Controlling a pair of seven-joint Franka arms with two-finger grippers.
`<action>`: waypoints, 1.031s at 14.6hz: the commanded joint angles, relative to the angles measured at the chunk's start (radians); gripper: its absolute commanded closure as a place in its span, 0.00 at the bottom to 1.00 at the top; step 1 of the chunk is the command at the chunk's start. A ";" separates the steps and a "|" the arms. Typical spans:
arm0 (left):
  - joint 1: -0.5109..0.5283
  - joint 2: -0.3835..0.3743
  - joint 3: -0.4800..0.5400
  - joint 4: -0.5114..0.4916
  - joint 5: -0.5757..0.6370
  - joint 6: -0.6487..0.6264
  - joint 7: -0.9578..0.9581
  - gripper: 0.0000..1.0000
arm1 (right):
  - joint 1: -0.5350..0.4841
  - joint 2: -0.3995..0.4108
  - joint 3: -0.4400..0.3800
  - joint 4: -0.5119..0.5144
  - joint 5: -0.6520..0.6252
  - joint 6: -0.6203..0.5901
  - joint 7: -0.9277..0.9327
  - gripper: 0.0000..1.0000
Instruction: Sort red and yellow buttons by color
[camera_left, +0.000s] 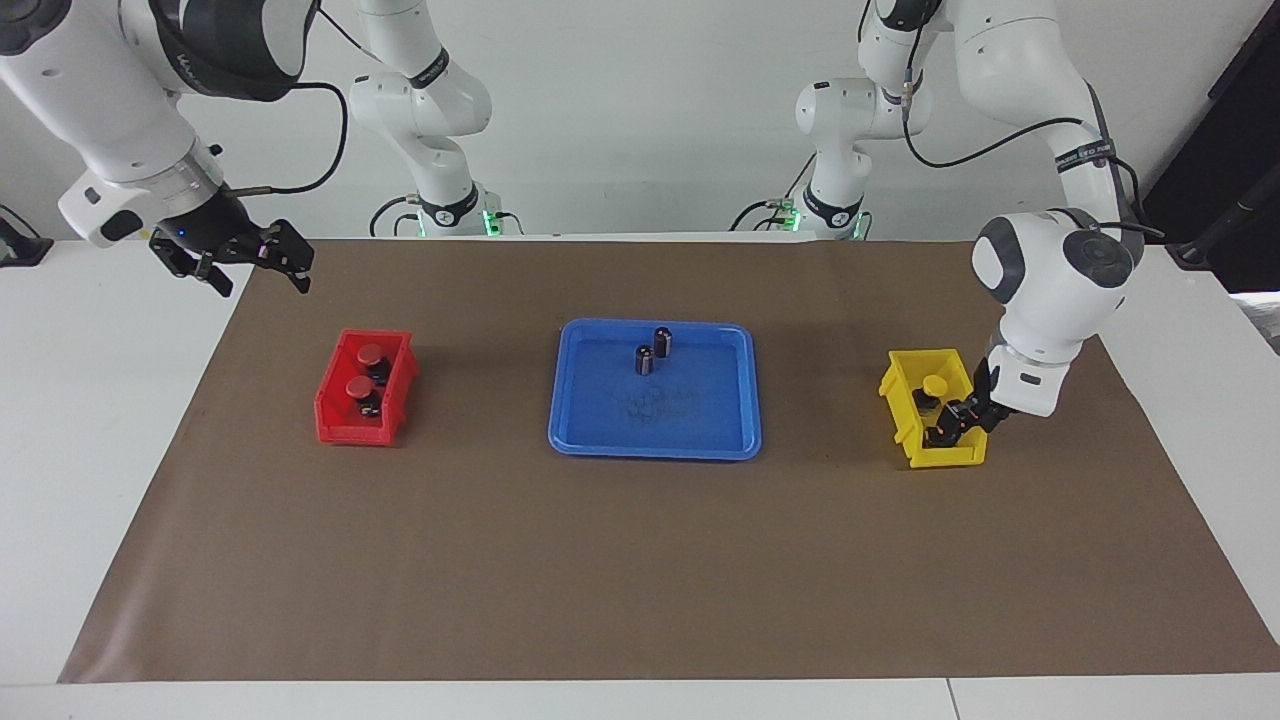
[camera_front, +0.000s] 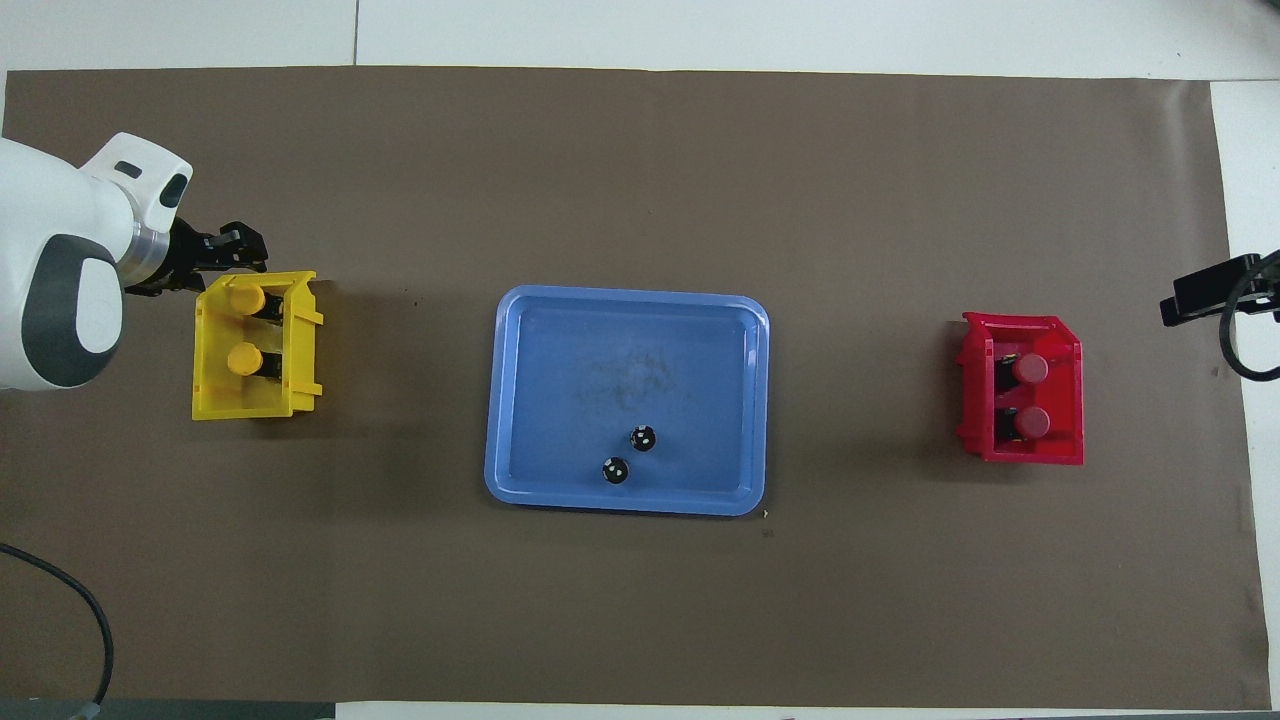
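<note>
Two round-capped yellow plastic buttons (camera_front: 245, 328) are being kept in a boxy yellow plastic bin (camera_front: 215, 403), two red buttons (camera_front: 1030, 395) in a red bin (camera_front: 1068, 452). The left gripper (camera_front: 236, 250), fingers spread, is being held over the yellow bin's farther rim; the right gripper (camera_left: 262, 262), fingers spread, is being kept waiting over the paper-covered bench (camera_left: 640, 570).

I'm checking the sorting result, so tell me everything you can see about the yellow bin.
The yellow bin is a small open-topped box that looks like moulded plastic, with ribbed outer walls. It sits flat on the brown mat toward the left arm's end of the table, beside the blue tray but apart from it. Inside are two yellow buttons, one farther from the robots than the other. The left gripper hangs over the bin's farther end.
</note>
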 joint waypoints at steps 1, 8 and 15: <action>0.007 -0.014 -0.003 0.112 -0.004 -0.183 0.076 0.00 | -0.002 -0.023 0.004 -0.026 -0.007 0.004 0.008 0.00; 0.008 -0.139 -0.003 0.218 -0.004 -0.394 0.219 0.00 | -0.002 -0.023 0.004 -0.026 -0.007 0.004 0.008 0.00; -0.006 -0.227 -0.009 0.246 -0.004 -0.486 0.318 0.00 | -0.002 -0.023 0.004 -0.026 -0.007 0.004 0.008 0.00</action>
